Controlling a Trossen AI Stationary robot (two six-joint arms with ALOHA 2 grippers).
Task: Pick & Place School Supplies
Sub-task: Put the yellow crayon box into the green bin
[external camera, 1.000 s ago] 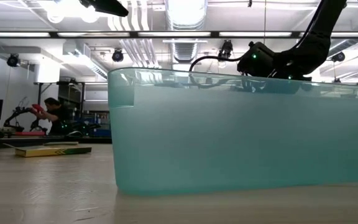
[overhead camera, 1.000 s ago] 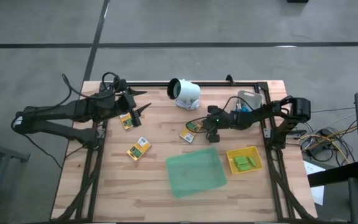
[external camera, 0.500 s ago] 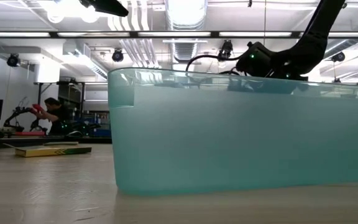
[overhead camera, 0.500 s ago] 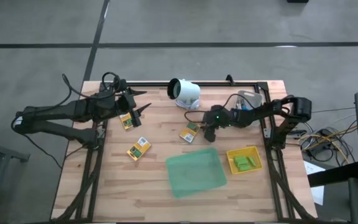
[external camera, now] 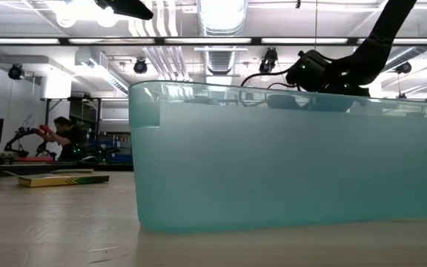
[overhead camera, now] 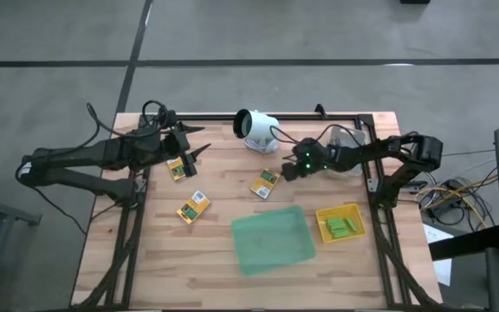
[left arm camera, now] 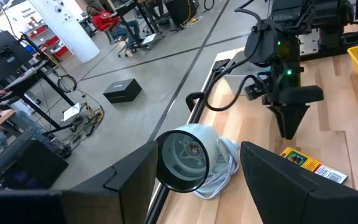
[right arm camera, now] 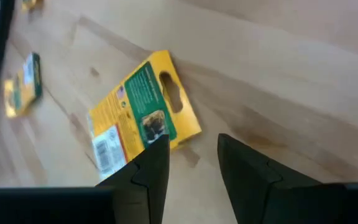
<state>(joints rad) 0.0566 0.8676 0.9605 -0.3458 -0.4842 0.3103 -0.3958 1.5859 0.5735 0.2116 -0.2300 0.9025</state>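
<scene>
The right gripper (overhead camera: 289, 172) hangs just beside the nearest packet (overhead camera: 266, 183) on the desk (overhead camera: 215, 260), its fingers (right arm camera: 146, 171) parted and empty, so it should drop straight over the packet's narrow sides, then close; the left gripper (overhead camera: 199, 154) waits, fingers apart.

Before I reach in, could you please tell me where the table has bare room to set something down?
Bare wood spans the near edge, in front of the green tray and yellow tray, and the near-left corner beyond the nearest packet. The far side is crowded: the white lamp, two more packets, the left gripper and the right gripper.
</scene>
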